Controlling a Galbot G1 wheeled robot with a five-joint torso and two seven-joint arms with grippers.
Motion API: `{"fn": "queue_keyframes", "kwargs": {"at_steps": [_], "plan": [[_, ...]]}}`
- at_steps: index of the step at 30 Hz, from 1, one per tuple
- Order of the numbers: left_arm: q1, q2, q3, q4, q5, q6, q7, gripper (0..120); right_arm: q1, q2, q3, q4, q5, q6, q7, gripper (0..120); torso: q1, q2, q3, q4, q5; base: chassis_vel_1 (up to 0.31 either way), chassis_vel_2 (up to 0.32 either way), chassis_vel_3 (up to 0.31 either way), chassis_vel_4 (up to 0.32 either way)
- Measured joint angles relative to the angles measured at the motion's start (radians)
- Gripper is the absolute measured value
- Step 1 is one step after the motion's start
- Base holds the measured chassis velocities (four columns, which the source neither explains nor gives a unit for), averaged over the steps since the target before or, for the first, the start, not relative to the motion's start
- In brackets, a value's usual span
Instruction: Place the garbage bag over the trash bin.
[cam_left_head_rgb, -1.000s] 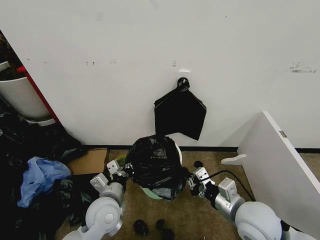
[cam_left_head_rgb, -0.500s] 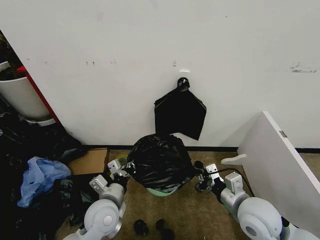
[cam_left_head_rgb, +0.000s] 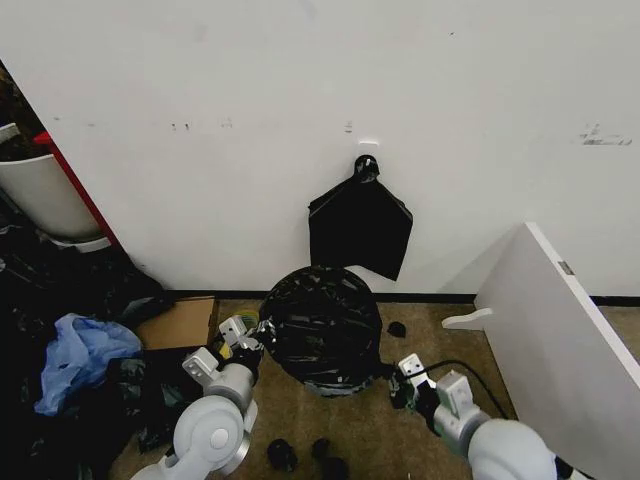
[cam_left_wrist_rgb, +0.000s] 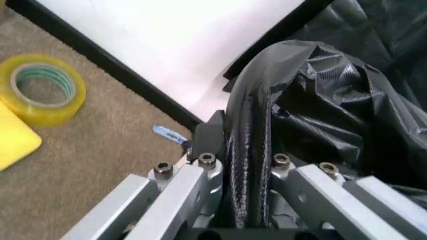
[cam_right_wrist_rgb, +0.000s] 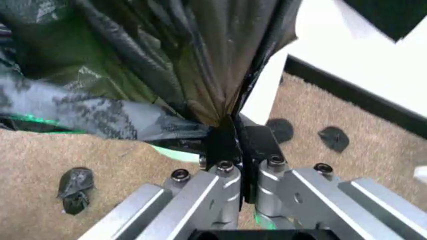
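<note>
A: Where was the garbage bag (cam_left_head_rgb: 322, 328)?

B: Over the trash bin near the white wall (cam_left_head_rgb: 300, 120), just below the flat black pack (cam_left_head_rgb: 359, 227) that hung from a hook. It formed a rounded, crinkled black dome, stretched between the two arms.

A: And the trash bin?

B: I could not make it out in the head view; the bag covered that spot. In the right wrist view a pale green edge (cam_right_wrist_rgb: 175, 150) peeked out under the plastic.

A: What was the left gripper (cam_left_head_rgb: 258, 336) doing?

B: It sat at the bag's left side, fingers closed on a gathered fold of the black film (cam_left_wrist_rgb: 250, 150). A roll of yellow tape (cam_left_wrist_rgb: 41, 89) lay on the carpet nearby.

A: The right gripper (cam_left_head_rgb: 398, 378)?

B: Low at the bag's right side, fingers (cam_right_wrist_rgb: 230, 142) pinched shut on a bunched pleat of the bag (cam_right_wrist_rgb: 167, 60).

A: Anything else around?

B: A blue plastic bag (cam_left_head_rgb: 78, 352) lay well off to the left, and a white board (cam_left_head_rgb: 560, 320) leaned at the right.
</note>
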Motion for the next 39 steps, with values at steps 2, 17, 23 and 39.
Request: {"fn": "queue_keyframes", "kwargs": {"at_steps": [2,17,23,39], "plan": [[-0.001,0.0,0.001,-0.003,0.0,0.005,-0.007,4,-0.006,0.003,-0.002,0.014,-0.015,0.004,0.003,1,0.0,0.0,0.0,0.0001,-0.0001,0.0,0.0,0.0,0.0],[-0.052,0.007,-0.013,0.044,0.013,0.031,-0.088,4,-0.156,-0.041,0.053,0.132,-0.309,0.08,-0.046,55,0.0,0.0,0.0,0.0,-0.0001,0.0,0.0,0.0,0.0],[-0.06,0.007,-0.007,0.048,0.008,0.039,-0.101,4,-0.173,-0.037,0.019,0.124,-0.441,0.135,-0.109,77,0.0,0.0,0.0,0.0,-0.0002,0.0,0.0,0.0,0.0],[-0.076,-0.012,0.034,0.02,-0.011,0.067,-0.137,4,-0.078,0.035,-0.134,-0.058,-0.676,0.268,-0.161,72,0.0,0.0,0.0,0.0001,0.0,0.0,0.0,0.0,0.0]]}}
